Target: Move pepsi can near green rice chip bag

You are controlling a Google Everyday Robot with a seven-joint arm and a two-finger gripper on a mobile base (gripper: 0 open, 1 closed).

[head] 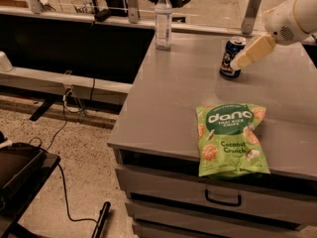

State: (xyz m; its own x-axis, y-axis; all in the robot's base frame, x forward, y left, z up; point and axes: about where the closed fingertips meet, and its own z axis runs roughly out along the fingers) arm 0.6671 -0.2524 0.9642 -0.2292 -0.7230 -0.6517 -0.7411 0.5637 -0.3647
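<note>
At the far left a black cable trails over the speckled floor, beside a grey cabinet whose flat top is the surface carrying everything. Near the back left corner of that surface stands a clear plastic bottle with a white cap, upright and well apart from the other things. Further right, the green rice chip bag lies flat near the front, printed side up, its lower end at or just over the front edge above a drawer with a dark handle. Behind the bag, toward the back right and well apart from it, the pepsi can stands on the surface, silver top up. The gripper is at the can's right side, a tan part of it lying against the can; whether the jaws are open or closed on the can cannot be told. From there the white arm rises to the upper right edge.
</note>
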